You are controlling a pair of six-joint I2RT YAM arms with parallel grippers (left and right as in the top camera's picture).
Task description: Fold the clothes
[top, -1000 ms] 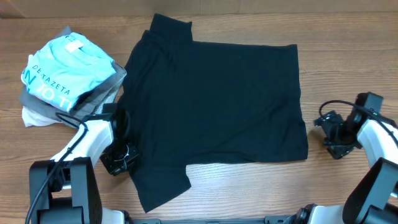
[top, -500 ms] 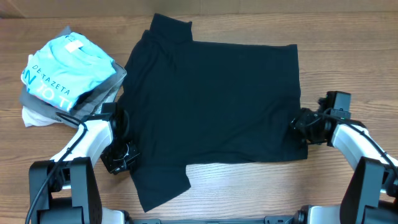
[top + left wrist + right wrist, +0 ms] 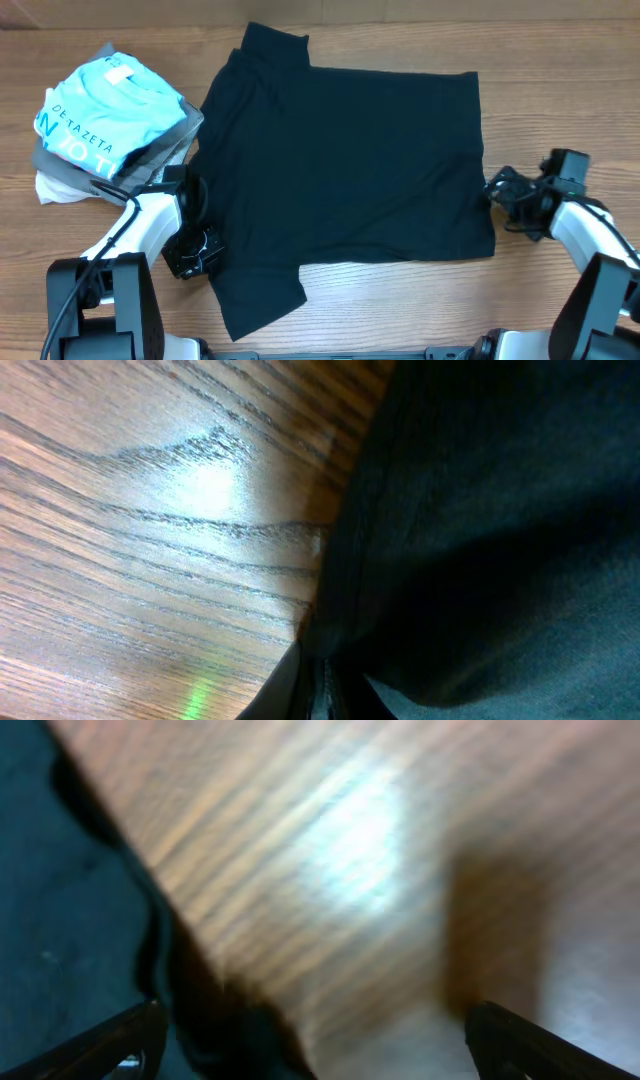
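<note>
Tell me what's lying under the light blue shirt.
A grey garment and a white garment stick out beneath the light blue shirt; anything else in the pile is covered.

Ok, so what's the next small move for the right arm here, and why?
Probably ease the right pincer a little further over the right hem of the shirt and close. Its jaws stand open, with the hem only just inside one finger in the wrist view. The left pincer looks shut on the opposite edge, so both sides likely need a grip before lifting a fold.
</note>
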